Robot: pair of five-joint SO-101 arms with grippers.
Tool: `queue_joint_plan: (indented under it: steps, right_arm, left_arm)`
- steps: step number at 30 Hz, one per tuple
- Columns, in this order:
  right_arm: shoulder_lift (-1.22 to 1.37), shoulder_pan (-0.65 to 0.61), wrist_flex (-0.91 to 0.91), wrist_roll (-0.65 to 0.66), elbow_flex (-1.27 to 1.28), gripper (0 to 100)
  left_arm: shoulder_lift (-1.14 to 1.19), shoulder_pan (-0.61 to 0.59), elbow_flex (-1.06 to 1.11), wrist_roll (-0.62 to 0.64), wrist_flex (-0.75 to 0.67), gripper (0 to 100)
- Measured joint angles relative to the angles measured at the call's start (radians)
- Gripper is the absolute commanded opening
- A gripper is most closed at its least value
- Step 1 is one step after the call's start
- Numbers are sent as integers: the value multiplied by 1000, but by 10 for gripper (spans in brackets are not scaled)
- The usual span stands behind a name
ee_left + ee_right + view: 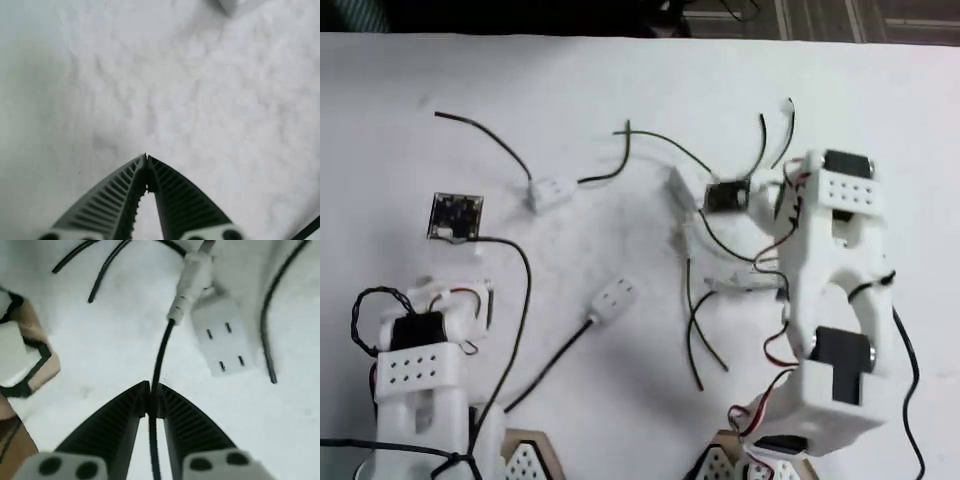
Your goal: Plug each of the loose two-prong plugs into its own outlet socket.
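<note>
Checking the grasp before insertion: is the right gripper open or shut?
Shut: fingertips of the right gripper pinch the black cord that runs to the white plug.

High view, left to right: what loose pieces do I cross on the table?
upper white block → lower white block
</note>
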Motion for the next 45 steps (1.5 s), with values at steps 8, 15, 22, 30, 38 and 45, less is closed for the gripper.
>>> queue_joint_plan:
  steps: [8, 15, 22, 30, 38, 45]
  right_arm:
    - [-44, 12, -114, 186, 91, 32]
    - [-104, 12, -384, -32, 48, 196]
    - [-160, 20, -483, -637, -15, 256]
    - [-160, 20, -486, -1192, -15, 177]
    - [-160, -64, -489, -1537, 57, 128]
    - [-160, -239, -463, -1967, 163, 185]
  left_arm:
    - [0, 0, 0, 0, -3, 27]
    - [0, 0, 0, 0, -3, 27]
    - [0, 0, 0, 0, -3, 27]
    - [0, 0, 0, 0, -3, 27]
    - [0, 0, 0, -6, -3, 26]
    - [0, 0, 0, -6, -3, 25]
